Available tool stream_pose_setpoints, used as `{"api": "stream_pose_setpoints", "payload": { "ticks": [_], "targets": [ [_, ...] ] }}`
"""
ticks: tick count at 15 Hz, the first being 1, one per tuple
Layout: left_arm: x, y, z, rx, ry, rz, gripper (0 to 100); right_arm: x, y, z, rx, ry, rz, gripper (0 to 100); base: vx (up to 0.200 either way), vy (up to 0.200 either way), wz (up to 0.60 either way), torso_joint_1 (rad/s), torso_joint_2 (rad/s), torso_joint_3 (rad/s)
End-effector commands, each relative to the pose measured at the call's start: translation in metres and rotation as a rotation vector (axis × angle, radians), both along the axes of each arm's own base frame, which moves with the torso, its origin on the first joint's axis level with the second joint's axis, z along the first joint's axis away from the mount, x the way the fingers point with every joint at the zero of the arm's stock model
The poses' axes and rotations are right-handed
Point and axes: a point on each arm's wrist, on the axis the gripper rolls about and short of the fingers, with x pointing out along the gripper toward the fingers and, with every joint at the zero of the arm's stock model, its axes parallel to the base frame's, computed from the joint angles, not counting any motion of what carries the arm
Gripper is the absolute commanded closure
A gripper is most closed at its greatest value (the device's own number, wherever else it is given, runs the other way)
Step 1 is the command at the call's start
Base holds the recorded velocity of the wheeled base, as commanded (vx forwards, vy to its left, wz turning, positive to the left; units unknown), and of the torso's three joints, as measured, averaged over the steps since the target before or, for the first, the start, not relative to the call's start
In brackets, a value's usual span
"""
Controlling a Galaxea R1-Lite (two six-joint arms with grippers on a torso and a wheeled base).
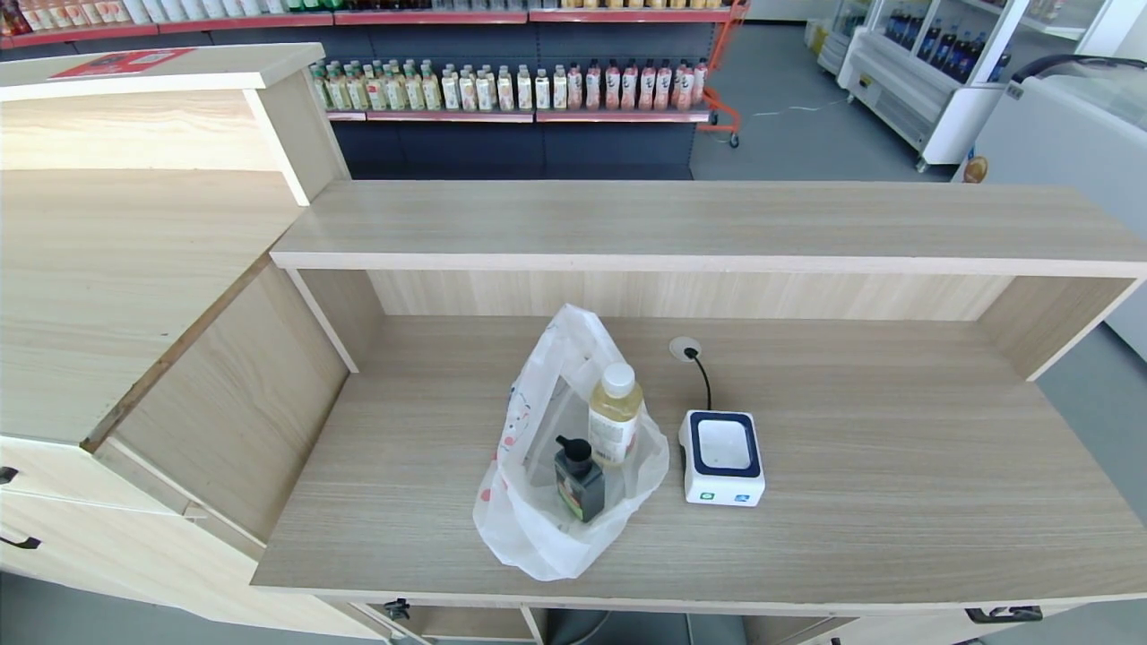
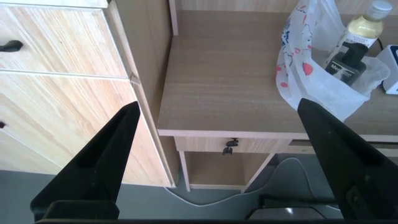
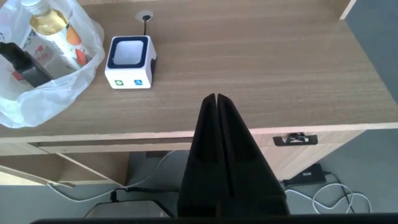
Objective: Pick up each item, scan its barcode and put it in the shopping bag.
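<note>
While 2 bottles (image 1: 615,414) sit bagged, right gripper (image 3: 216,98) (wrist view) is closed.

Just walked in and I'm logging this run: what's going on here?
Nothing is being handled right now. The yellow bottle and the dark pump bottle stand inside the shopping bag on the counter, with the scanner beside it. The left gripper is open and the right gripper shut, both empty, off the counter's near edge.
</note>
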Motion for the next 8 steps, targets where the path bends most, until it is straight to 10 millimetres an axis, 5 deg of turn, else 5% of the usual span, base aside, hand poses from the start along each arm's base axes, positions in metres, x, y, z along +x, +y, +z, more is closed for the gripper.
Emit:
{"api": "stream_pose_setpoints", "payload": {
  "ticks": [1,5,8],
  "targets": [
    [0.0000,0.0000,0.0000,0.001,-0.001,0.001,0,0.0003,0.0000,0.0000,0.001,0.005,0.000,100,0.000,-0.200,0.00,0.002,0.00,0.002],
    [0.0000,0.0000,0.0000,-0.002,0.000,0.001,0,0.0003,0.0000,0.0000,0.001,0.005,0.000,100,0.000,-0.200,0.00,0.006,0.01,0.001],
    [0.0000,0.0000,0.0000,-0.004,0.000,0.001,0,0.0003,0.0000,0.0000,0.001,0.005,0.000,100,0.000,0.000,0.00,0.000,0.00,0.000]
  ]
}}
